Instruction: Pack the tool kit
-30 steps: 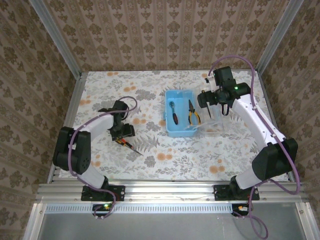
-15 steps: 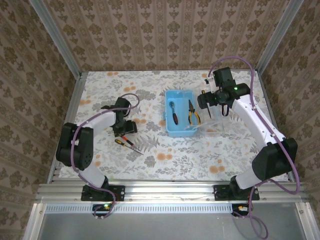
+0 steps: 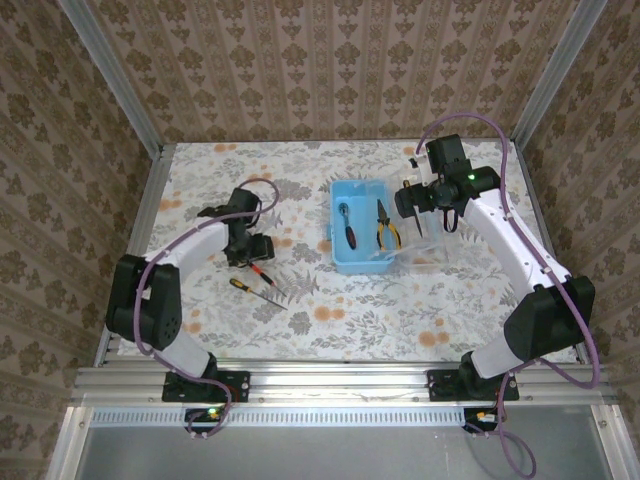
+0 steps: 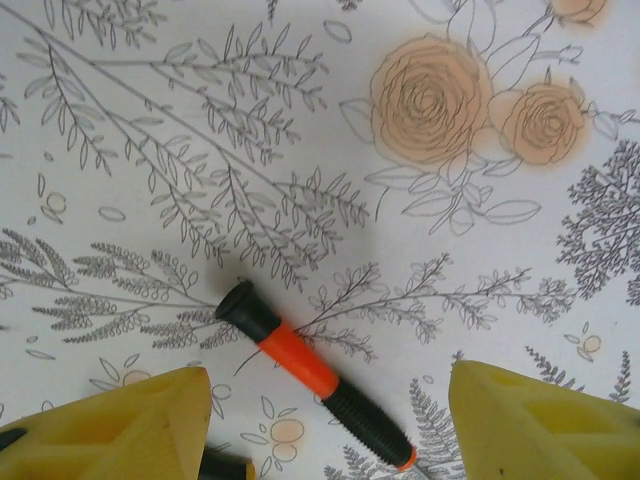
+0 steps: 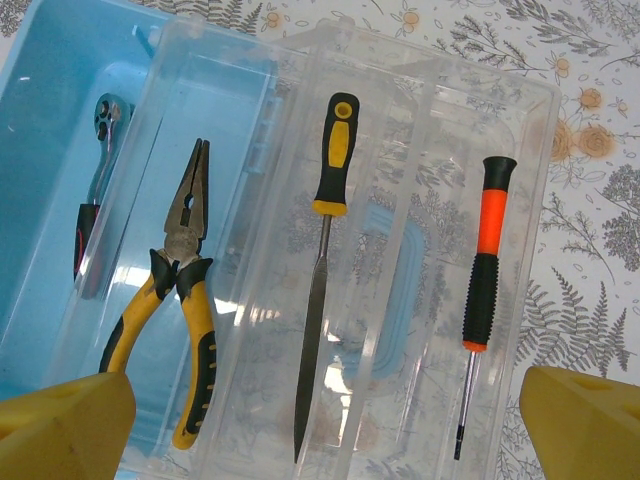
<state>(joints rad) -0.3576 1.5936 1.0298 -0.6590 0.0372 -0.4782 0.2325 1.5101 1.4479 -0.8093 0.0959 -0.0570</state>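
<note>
Setting: patterned wallpaper walls point(image 3: 330, 70) are seen around a flower-printed worktop point(image 3: 400, 320) framed by metal rails.
Case: the light-blue case point(image 3: 360, 266) is seen open, right of the worktop's middle, with its clear lid point(image 3: 428, 252) folded out toward 3 o'clock.
Top view: both arms, the case and two loose tools at 9 o'clock of the case are taken in at once.
Right wrist view: finer detail is given here. A ratchet point(image 5: 100, 165) is seen in the blue base, and a yellow-black file point(image 5: 326, 250) and a packed screwdriver point(image 5: 485, 265) lie side by side in the clear lid.
Pliers: the pliers point(image 5: 182, 270) are seen at the seam of base and lid; which half they lie in cannot be told.
Left wrist view: a loose screwdriver point(image 4: 300, 365) is shown slanting on the cloth, its black cap toward 10 o'clock.
Second loose tool: a yellow-black screwdriver point(image 3: 246, 285) lies just beside it toward 6 o'clock.
Open room: bare cloth is left between the loose tools and the case, and along the 6 o'clock edge.
Edges: the lid stands apart from the 3 o'clock rail.
Left claw: the left claw point(image 4: 330, 415) is spread apart above the loose screwdriver, and nothing is grasped.
Right claw: the right claw point(image 5: 320, 430) is spread wide over the lid, and nothing is held.
</note>
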